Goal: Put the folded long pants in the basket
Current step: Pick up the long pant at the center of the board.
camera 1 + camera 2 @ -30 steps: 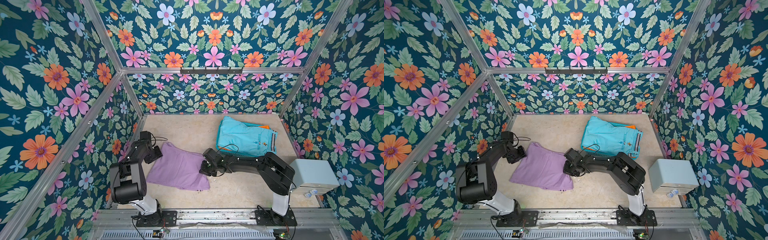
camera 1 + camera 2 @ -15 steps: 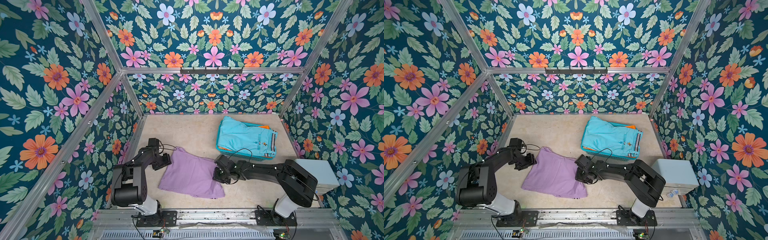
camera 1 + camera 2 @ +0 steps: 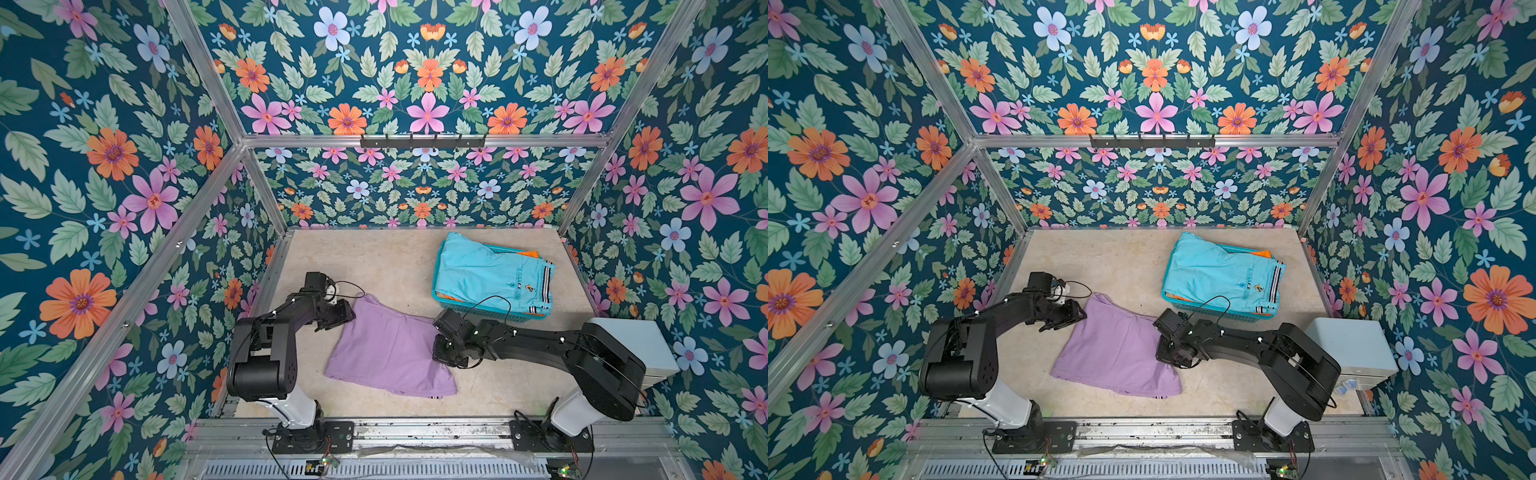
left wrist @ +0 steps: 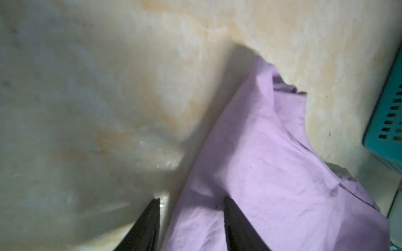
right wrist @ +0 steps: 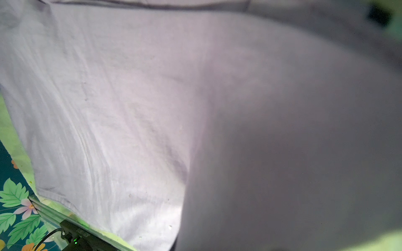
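Lift prep: right gripper [image 3: 441, 358] clenched lilac pants [image 3: 386, 353]; left gripper [image 4: 191, 199] gaped astride corner, needed closing before level carry to basket [image 4: 386, 121].

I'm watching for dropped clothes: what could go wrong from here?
1. Only the right gripper grips the lilac pants, at one edge; the left gripper is open astride the opposite edge, so lifting may undo the fold.
2. The basket is already heaped, turquoise pants overhanging its rim; another pair may slide off.
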